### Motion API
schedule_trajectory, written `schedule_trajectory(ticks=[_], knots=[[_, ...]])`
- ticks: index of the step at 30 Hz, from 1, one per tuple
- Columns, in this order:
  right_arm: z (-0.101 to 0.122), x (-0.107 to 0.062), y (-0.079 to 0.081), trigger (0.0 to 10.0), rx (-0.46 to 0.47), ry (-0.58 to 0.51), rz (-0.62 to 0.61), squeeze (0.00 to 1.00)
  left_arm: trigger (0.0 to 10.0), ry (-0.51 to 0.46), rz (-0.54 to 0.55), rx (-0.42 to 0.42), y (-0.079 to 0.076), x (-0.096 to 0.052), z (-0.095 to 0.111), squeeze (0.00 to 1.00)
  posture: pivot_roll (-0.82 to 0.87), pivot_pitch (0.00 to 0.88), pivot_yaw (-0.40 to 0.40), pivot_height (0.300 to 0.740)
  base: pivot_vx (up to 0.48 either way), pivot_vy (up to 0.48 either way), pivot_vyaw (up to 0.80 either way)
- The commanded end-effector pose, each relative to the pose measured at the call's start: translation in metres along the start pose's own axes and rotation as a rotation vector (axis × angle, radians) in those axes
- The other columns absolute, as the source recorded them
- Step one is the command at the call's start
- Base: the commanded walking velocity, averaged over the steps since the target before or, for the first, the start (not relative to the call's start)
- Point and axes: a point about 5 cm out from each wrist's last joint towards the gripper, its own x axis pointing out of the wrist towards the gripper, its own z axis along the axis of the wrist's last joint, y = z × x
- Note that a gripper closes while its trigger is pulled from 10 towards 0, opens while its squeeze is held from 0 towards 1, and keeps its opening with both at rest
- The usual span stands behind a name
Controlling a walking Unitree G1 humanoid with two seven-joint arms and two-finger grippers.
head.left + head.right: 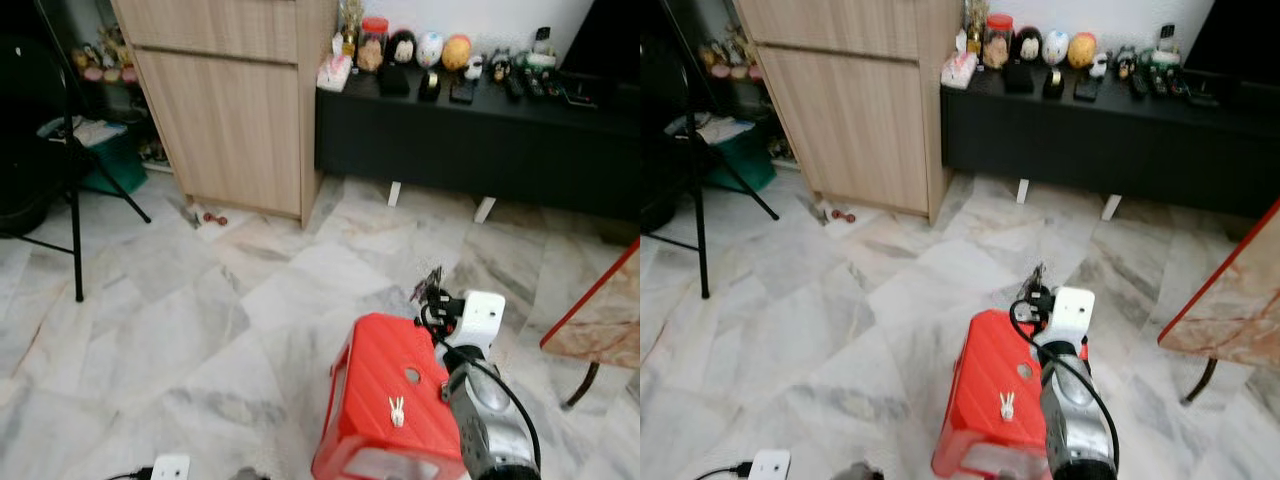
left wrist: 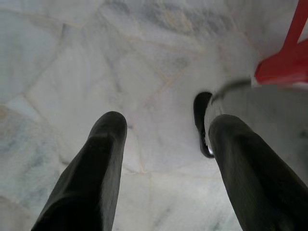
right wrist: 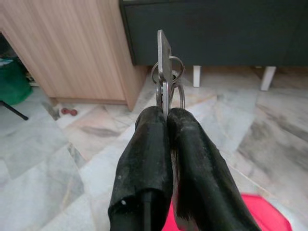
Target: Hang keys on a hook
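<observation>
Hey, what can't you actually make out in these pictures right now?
- Hook: I can't pick one out.
- Keys: number unclear; right gripper fingers cover their lower part in the right wrist view.
- Shelf ornaments: too small in the eye views.
- Left gripper: open over marble floor; blurred dark thing beside one finger.

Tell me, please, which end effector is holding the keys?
The right end effector: its fingers are pinched shut on the keys, while the left end effector is open, holding nothing.

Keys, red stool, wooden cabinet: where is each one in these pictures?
keys (image 3: 165,72), right wrist view, on the flat blade above the fingertips.
red stool (image 1: 380,385), left eye view, on its top surface.
wooden cabinet (image 1: 235,120), left eye view, on its lower door.
</observation>
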Motion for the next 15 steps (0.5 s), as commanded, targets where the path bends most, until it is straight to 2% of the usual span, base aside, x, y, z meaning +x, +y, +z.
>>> schedule_trajectory(ticks=[1,11,15], knots=[[0.0045,0.0005,0.0006,10.0,0.011,-0.020,0.006,0.00,10.0,0.017,-0.006,-0.003,-0.0014,-0.0016,-0.0059,0.00,0.08,0.085,-0.060,0.737,0.000,0.000,0.00],[0.0039,0.0000,0.0027,10.0,0.006,-0.011,0.017,0.00,10.0,0.005,-0.006,-0.012,-0.0019,-0.0014,-0.0041,0.00,0.09,0.082,-0.061,0.737,0.000,0.000,0.00],[0.0042,0.0003,0.0034,10.0,0.003,-0.011,0.020,0.00,10.0,0.002,-0.006,-0.014,-0.0020,-0.0013,-0.0036,0.00,0.09,0.082,-0.062,0.737,-0.246,0.000,0.00]])
